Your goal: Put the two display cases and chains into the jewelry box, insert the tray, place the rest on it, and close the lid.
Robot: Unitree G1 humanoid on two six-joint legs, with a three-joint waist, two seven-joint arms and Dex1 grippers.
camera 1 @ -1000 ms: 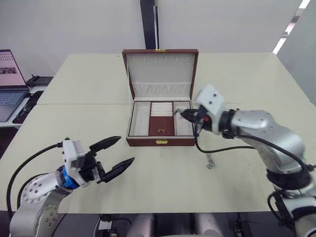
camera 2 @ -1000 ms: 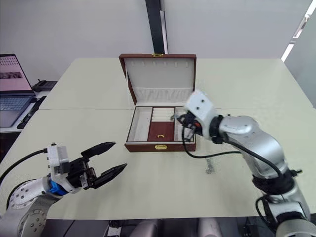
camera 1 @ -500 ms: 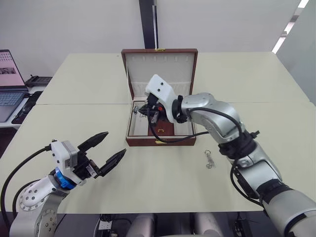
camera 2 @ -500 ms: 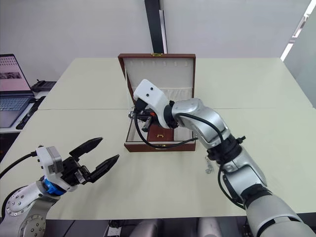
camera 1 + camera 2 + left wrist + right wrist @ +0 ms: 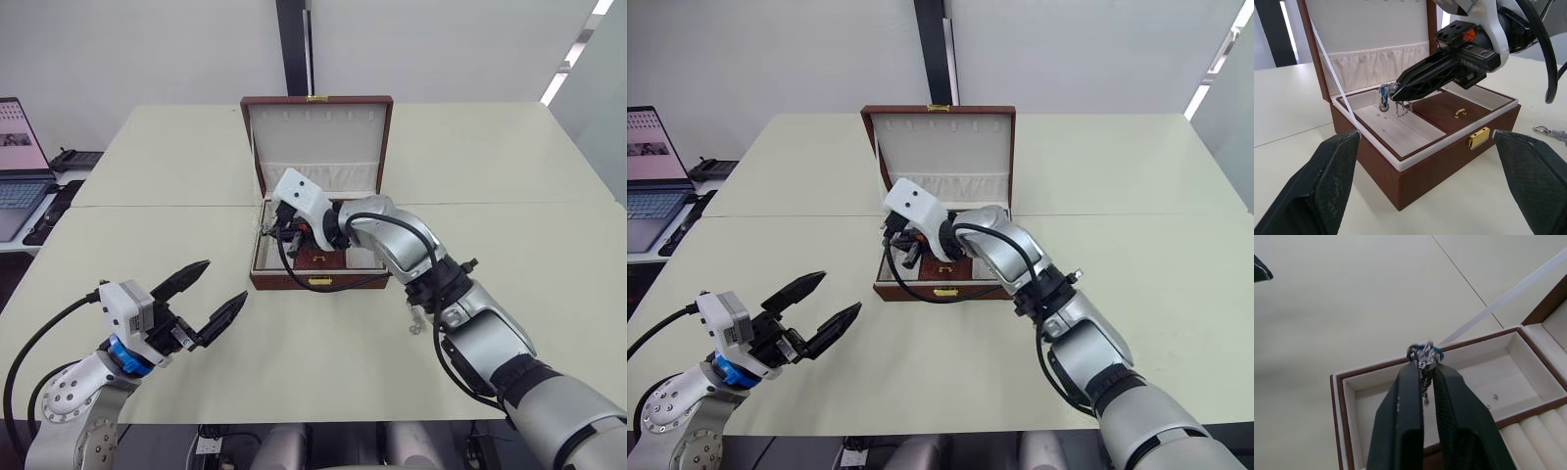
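Over the tray's (image 5: 1400, 129) left cream compartment, inside the jewelry box (image 5: 318, 281), right claw (image 5: 1425, 363) pinches a silvery trinket (image 5: 1385, 93). Step: placing the rest; next, lower and release. Second trinket (image 5: 1546, 131) lies on worktop (image 5: 323, 362) right of box; left claw (image 5: 211, 291) spread, idle.

1 jewelry box (image 5: 318, 279) | 1 tray (image 5: 1444, 110) | 2 trinkets (image 5: 1388, 95) (image 5: 1550, 131) | 1 laptop (image 5: 20, 162)

embossed lettering on the right gripper (image 5: 1393, 93) body, too blurred to read
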